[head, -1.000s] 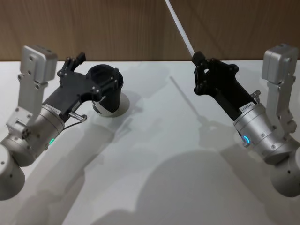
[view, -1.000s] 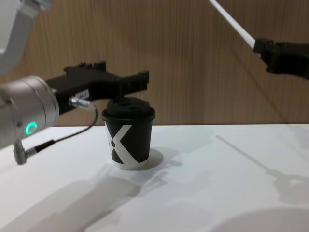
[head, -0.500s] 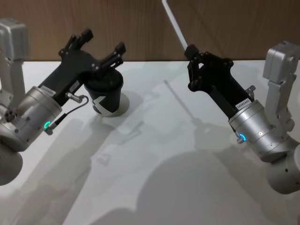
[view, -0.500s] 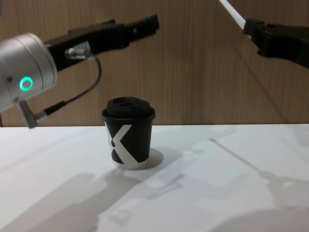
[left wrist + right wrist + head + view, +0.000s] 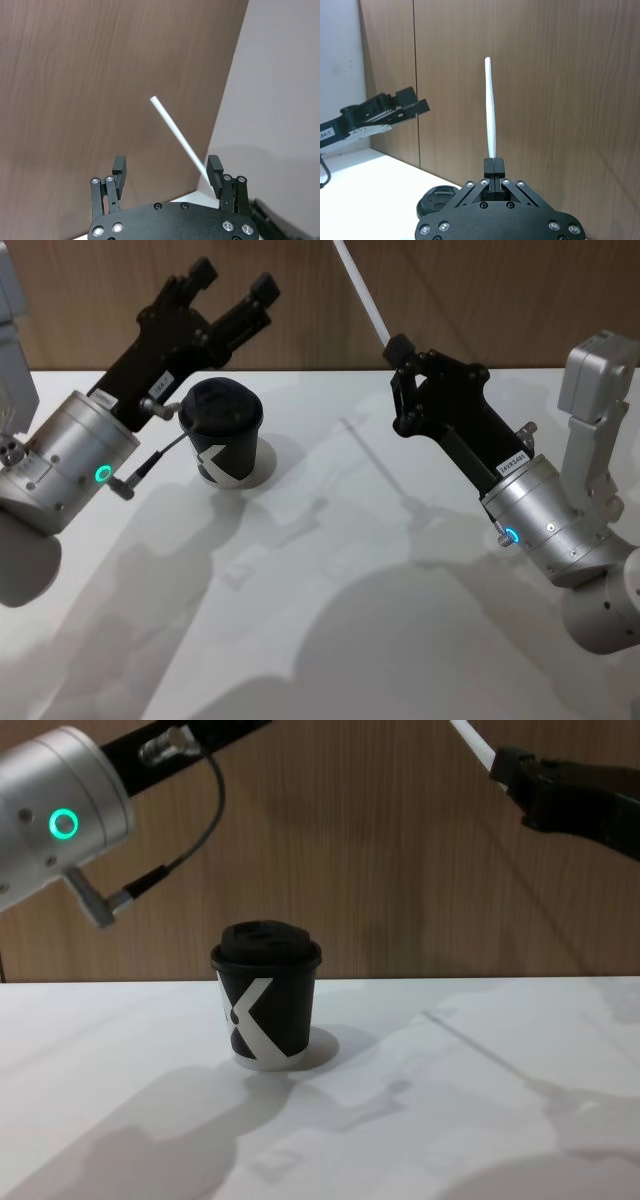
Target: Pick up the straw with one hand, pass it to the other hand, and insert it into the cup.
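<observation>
One straw point(image 5: 362, 295): in the air, low end pinched, rest slanting up twd the wood wall point(image 5: 500, 290).
Right gripper point(image 5: 397, 348): clamped tight on the straw; you've got it held up, right of centre.
Left gripper point(image 5: 234, 278): jaws spread wide, nothing in it, higher than the cup, well apart from the straw.
Cup point(image 5: 228, 455): upright on table point(image 5: 340, 620), lid point(image 5: 220, 405) on, left of centre.

Thin white translucent plastic straw point(image 5: 362, 290), pale against the brown wood-grain wall point(image 5: 480, 300). Small black paper cup point(image 5: 265, 1010): white angular mark, white base rim, black lid. Green ring point(image 5: 64, 823) glowing on the silver left arm point(image 5: 90, 780).
</observation>
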Motion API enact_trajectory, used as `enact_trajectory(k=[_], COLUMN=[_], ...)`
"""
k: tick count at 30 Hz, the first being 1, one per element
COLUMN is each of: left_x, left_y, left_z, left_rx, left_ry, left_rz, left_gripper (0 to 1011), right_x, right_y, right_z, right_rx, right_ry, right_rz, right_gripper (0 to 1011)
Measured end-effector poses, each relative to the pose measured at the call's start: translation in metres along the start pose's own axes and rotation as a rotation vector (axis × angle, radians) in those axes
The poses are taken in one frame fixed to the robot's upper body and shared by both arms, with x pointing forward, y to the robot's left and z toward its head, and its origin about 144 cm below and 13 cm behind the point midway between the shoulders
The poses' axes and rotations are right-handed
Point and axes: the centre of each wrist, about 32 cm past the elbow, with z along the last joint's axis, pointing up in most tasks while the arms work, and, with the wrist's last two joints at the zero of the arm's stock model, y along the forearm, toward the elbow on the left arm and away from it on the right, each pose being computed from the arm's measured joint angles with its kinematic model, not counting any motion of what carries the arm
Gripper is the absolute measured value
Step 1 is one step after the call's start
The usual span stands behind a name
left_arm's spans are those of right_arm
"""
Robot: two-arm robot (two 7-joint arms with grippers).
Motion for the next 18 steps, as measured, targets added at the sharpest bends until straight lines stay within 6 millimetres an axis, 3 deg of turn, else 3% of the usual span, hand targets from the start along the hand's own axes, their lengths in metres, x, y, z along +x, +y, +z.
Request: enact_trajectory(k=[18], left_x=[-0.004], left_y=[-0.035], left_z=[-0.007], left_rx=[-0.055], left_ry=[0.203], left_rz=[-0.081], left_gripper=[1004], right_x=[-0.001], right_y=[0.001], right_z=[-0.001], right_rx=[0.01], right_ry=[0.004], right_rz=[0.011], right_gripper=[0])
